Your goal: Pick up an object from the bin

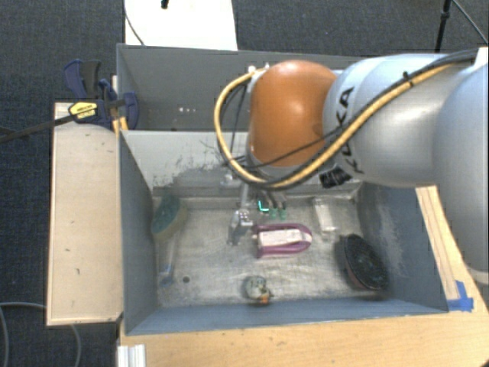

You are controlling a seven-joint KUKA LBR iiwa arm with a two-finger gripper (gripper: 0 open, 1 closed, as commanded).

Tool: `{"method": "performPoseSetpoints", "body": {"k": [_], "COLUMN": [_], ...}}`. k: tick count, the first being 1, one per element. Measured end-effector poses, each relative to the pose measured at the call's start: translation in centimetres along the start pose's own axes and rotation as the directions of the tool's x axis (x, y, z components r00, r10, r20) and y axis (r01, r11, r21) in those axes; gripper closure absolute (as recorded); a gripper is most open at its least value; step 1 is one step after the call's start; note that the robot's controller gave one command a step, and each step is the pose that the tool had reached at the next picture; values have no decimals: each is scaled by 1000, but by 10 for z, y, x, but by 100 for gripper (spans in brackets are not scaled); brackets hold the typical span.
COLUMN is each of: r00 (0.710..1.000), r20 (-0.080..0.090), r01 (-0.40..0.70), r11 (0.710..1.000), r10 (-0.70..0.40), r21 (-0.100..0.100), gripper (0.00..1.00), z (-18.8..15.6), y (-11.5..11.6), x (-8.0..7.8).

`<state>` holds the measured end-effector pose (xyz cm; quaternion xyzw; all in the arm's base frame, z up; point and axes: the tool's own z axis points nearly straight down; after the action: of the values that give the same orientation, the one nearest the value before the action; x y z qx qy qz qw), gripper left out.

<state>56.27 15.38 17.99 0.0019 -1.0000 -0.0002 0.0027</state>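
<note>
- Where the arm [412,121] reaches in from the right, its orange wrist cover [290,113] hangs over the back half of the grey metal bin [145,182]. A yellow cable [218,125] loops around the cover.
- The tool [256,211] sits directly below the cover, low over the bin floor and near the back wall, about midway across the bin. A small green light shows on it. Whether the tool is wide or narrow cannot be told, since the cover hides most of it.
- 1 pink oblong packet [283,239] with a white label lies flat on the floor, just in front of the tool and slightly to its right. It is the nearest thing to the tool. Contact between the 2 cannot be told.
- 1 small grey metallic piece [240,226] shows just left of the packet. Whether it is loose or part of the tool cannot be told.
- 1 clear piece [325,219] lies right of the packet, near the back wall.
- 1 black round disc [363,262] rests by the right wall, towards the front.
- 1 green flat thing [164,216] rests against the left wall.
- 1 small round thing [257,287] lies by the front wall.
</note>
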Motion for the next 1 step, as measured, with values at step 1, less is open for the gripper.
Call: {"method": "performPoseSetpoints", "body": {"k": [1], "r00": [998], "r20": [1], "r01": [70], "r11": [998], "r10": [-70], "r21": [5], "gripper": [0], "z": [62], "y": [-88], "x": [-6]}}
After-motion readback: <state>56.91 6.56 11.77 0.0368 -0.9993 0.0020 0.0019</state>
